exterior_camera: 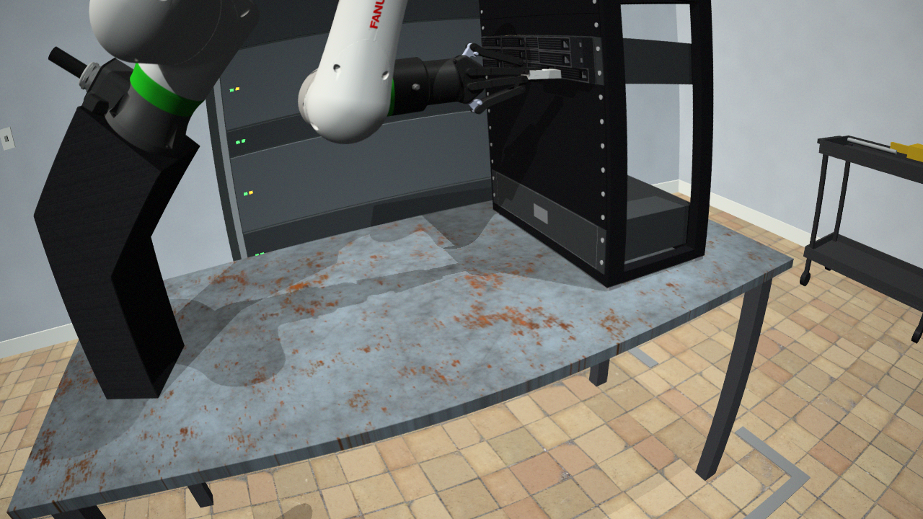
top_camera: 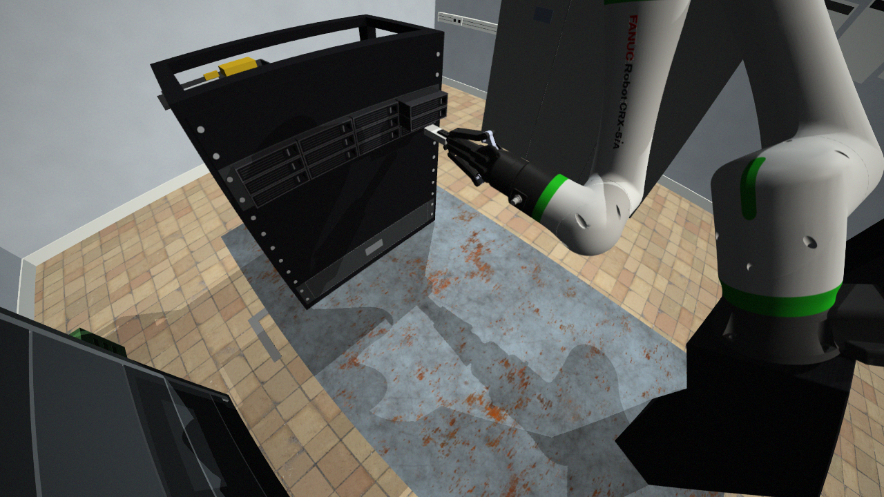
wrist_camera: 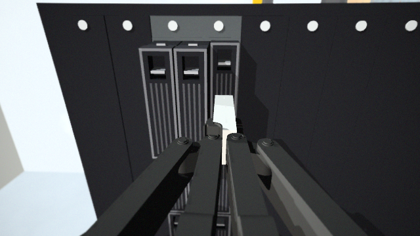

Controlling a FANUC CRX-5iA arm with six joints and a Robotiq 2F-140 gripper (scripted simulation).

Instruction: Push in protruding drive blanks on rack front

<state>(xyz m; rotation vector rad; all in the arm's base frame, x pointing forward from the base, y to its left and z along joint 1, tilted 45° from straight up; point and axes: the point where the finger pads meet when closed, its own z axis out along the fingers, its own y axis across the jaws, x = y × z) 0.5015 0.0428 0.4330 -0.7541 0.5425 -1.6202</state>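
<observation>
Rusty gray table (exterior_camera: 742,271) holds your black rack (exterior_camera: 606,193) near its far end, w/ tan floor tiles all around. Two drive blanks (top_camera: 424,106) at the rack's top corner stick out, so you're not done w/ those; the other blanks (top_camera: 327,145) look flat. Your claw (top_camera: 443,137) is shut tight & holds nothing. Its white tips sit at the third blank (wrist_camera: 224,70), maybe touching.

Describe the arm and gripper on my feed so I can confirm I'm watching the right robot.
A glossy white jointed arm with bright green bands at the joints and red FANUC lettering along one link. It stands on a slanted black pedestal. The wrist section is black, ending in a black linkage-style gripper with pale fingertip pads. No loose cables show.
</observation>
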